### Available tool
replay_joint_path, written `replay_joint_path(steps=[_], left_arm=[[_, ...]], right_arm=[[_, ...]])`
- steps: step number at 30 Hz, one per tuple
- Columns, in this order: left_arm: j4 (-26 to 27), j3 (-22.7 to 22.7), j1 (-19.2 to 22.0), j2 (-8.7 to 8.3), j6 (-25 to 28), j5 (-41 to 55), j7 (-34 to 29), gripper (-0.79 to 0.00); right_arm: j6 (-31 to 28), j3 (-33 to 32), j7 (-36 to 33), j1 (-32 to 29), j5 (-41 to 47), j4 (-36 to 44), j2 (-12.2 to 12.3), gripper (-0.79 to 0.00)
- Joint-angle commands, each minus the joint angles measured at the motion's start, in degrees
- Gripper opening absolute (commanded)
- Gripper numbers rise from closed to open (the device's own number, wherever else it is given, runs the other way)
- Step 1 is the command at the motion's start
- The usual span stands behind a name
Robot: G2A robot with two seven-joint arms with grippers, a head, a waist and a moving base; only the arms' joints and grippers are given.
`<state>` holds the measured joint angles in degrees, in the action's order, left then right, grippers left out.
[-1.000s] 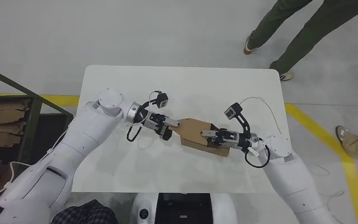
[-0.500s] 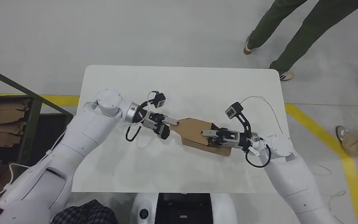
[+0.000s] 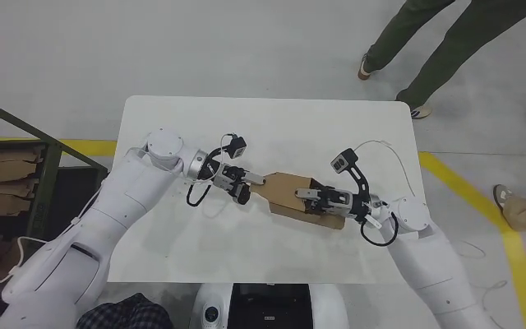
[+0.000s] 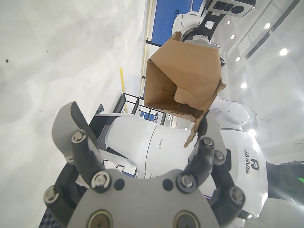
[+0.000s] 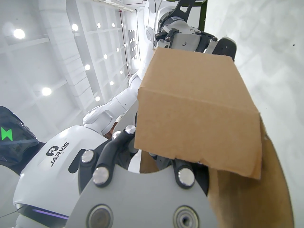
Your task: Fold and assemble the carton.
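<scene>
On the white table [image 3: 329, 123] the left gripper [image 4: 140, 117] is spread wide at mid-table, one pad laid against a ragged flap corner of the carton [image 3: 286, 193], whose right end appears clamped by the right gripper [image 3: 306, 196]. Compared with a second ago, the carton is found shifted only slightly rightward and the grippers hardly moved. No flap is judged closed yet, so the folding remains ahead.

White table [image 3: 164, 123]; dark green rack [image 3: 33, 132] at its left edge, flat cardboard sheets [image 3: 16, 169] stacked inside; yellow floor line [image 3: 456, 187].
</scene>
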<state>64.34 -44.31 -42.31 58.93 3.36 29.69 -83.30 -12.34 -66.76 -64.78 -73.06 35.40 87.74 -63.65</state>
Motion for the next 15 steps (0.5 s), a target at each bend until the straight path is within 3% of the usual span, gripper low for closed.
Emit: replay_joint_path(steps=[1,15], left_arm=[[-0.05,-0.04,0.03,0.09,0.0,0.09,0.01,0.0],[-0.37,-0.45,0.13,0.76,0.84,0.39,0.1,0.0]], right_arm=[[0.0,0.23,0.01,0.11,0.1,0.13,-0.05,-0.785],[-0.24,0.23,0.38,0.23,1.24,-0.07,-0.16,-0.785]])
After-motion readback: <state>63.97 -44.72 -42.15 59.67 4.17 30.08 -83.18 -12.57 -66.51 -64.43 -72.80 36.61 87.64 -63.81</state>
